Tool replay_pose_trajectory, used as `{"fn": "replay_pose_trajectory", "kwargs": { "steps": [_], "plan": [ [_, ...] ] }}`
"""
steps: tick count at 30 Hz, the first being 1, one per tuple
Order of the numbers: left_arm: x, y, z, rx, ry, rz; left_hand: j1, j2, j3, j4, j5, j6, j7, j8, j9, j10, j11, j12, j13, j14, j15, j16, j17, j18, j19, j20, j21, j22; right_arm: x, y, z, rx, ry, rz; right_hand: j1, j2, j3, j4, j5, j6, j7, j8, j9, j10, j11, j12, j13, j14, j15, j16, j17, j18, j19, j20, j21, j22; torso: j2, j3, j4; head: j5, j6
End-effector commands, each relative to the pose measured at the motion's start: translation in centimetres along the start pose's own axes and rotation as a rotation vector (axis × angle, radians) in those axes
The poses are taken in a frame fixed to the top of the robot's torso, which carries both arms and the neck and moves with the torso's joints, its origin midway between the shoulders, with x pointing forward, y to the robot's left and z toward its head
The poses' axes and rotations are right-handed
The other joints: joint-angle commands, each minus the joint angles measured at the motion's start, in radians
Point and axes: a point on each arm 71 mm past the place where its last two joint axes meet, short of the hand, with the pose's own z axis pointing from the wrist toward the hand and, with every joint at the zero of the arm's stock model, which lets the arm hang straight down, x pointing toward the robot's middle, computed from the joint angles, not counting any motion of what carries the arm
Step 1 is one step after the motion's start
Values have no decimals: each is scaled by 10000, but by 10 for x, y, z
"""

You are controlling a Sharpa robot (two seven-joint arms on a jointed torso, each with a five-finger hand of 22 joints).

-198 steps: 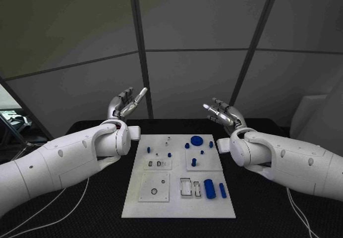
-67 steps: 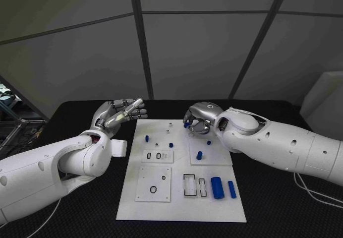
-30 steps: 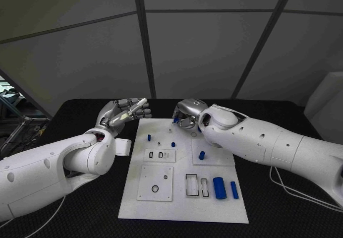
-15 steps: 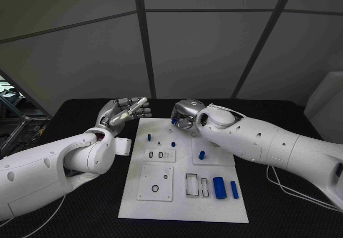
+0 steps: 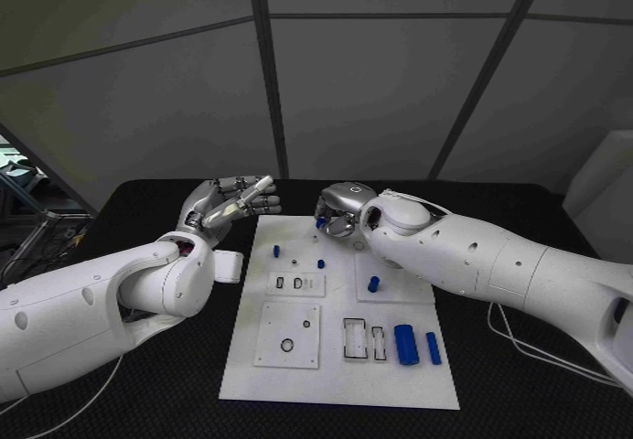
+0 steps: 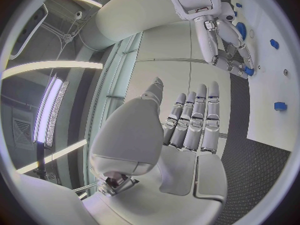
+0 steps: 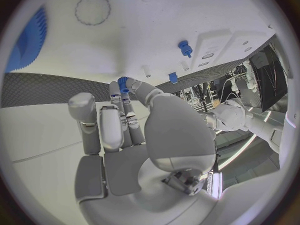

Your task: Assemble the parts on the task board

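We have our right hand (image 5: 342, 212) over the far end of the task board (image 5: 340, 389), fingers curled in, with a small blue toothed part (image 7: 123, 81) pinched at the fingertips; in the head view the same blue part (image 5: 321, 220) shows at the left side of that hand, just above the board's far-middle area. We judge this to be the carry-and-place step: a small gear-like piece has been brought to its seat among the far pegs.

Our left hand (image 5: 231, 203) is raised off the board's far-left corner, fingers extended and slightly apart, holding nothing.

On the board, a short blue peg (image 5: 276, 251) stands on the far left, another (image 5: 319, 263) near the middle, and a blue piece (image 5: 372, 283) sits on the right plate. Two blue cylinders (image 5: 405, 345) lie side by side at the near right, beside the rectangular slots (image 5: 352, 337).

The next move, as we judge it, calls for letting go of the pinched part, already at its place, and drawing the hand away; which seat it belongs to we cannot tell. The fingers hide the spot beneath, so we will need care as we let go.
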Motion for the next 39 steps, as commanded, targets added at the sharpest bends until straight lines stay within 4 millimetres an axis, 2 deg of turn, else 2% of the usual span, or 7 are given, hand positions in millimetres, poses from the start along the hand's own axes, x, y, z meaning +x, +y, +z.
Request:
{"fn": "replay_pose_trajectory", "kwargs": {
  "steps": [1,12,18,27,31,34,39],
  "plan": [
    [1,-2,1,67,135,-24,-72,66,-13,-63,-44,-67,270,-65,-11,-46,-2,-36,-14,-9,59,-63,12,-162,-42,29,54,17,1,-1,0,-38,237,-96,-73,-148,40,101,-71,-221,58,-73,-27,-463,97,-21,-75,380,124,44,0,-76,-45,124,27,-17,-9,3,-17,13,-9],
    [0,-2,1,58,120,-10,-80,68,-17,-69,-44,-73,274,-73,-11,-55,3,-45,-14,-15,63,-72,13,-163,-58,31,55,18,-7,-6,-11,-32,-498,2,120,-410,-542,149,-203,-1981,65,-44,-21,-2556,343,159,-44,93,326,-535,-1021,209,-994,351,-862,-1490,-19,18,-12,22,10],
    [-4,-2,1,29,43,36,-93,71,-22,-70,-44,-83,281,-84,-12,-69,9,-56,-15,-28,69,-85,12,-165,-74,34,54,18,-21,-26,-43,-15,-1008,310,133,-389,-787,253,49,-1707,133,43,29,-2209,299,552,2,114,293,-513,-1012,177,-848,329,-789,-1346,-33,19,-80,69,48],
    [-9,0,4,-6,-38,78,-93,71,-22,-75,-44,-87,281,-89,-12,-74,11,-60,-15,-34,71,-90,12,-167,-82,36,53,17,-42,-71,-86,898,-1124,1702,-180,-549,-1077,691,211,-1189,94,147,51,-256,25,1738,296,237,119,-231,-616,45,-387,233,-375,-604,-93,123,-269,96,136],
    [-9,0,5,-11,-43,78,-92,72,-22,-77,-43,-87,281,-89,-12,-73,10,-60,-15,-34,71,-91,12,-167,-85,37,54,17,-41,-85,-96,1376,-545,1896,-639,-1081,-2305,1210,655,-1395,-118,11,2,827,-237,2740,920,407,-113,231,99,-79,63,15,14,42,-107,150,-317,73,142],
    [-9,1,5,-16,-40,75,-92,72,-22,-77,-43,-87,281,-89,-12,-73,10,-60,-15,-34,71,-91,12,-167,-85,37,54,17,-38,-92,-100,1676,-95,1858,41,-737,-4036,1971,858,-1487,-172,72,24,473,-358,4397,2392,566,-204,860,1106,-217,532,-133,454,772,-104,139,-292,33,146],
    [-7,2,7,-26,40,27,-89,75,-20,-82,-42,-84,278,-89,-11,-71,10,-60,-14,-33,72,-92,13,-167,-89,37,54,18,-33,-97,-98,1953,470,1746,829,-671,-4997,3134,802,-1566,-134,191,33,240,-243,8620,6627,732,-131,1535,2332,-367,955,-41,920,1573,-81,137,-270,-32,218]
  ]
}}
